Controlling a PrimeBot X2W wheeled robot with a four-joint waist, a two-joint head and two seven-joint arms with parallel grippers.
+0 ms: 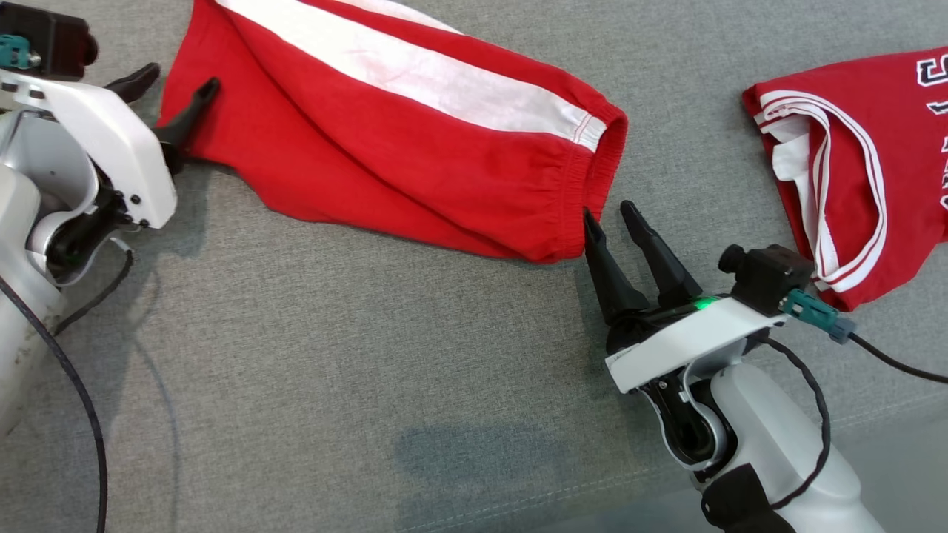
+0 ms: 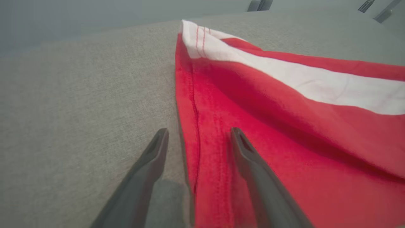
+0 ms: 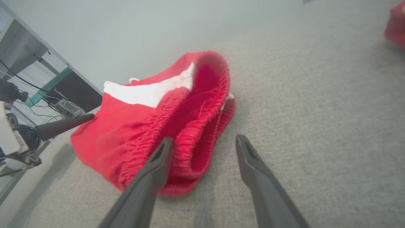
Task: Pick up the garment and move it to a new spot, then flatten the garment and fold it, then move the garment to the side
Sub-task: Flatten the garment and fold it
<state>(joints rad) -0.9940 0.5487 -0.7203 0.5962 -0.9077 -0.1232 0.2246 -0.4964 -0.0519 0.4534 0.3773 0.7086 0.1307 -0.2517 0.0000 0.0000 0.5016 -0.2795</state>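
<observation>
You see the garment, red shorts with a white stripe, lying loosely rumpled on the grey cloth surface, stretched between your two arms. Your left gripper is at its far left end with the jaws spread. In the left wrist view one finger hangs over bare grey cloth and the other over the red fabric, with the stitched edge running between them. Your right gripper is at the other end by the gathered elastic waistband, also with the jaws spread and nothing held. Its left finger sits against the lower corner of the waistband, though you cannot tell if it touches, and the other finger is over bare surface. A second red garment with white trim lies apart at the right.
</observation>
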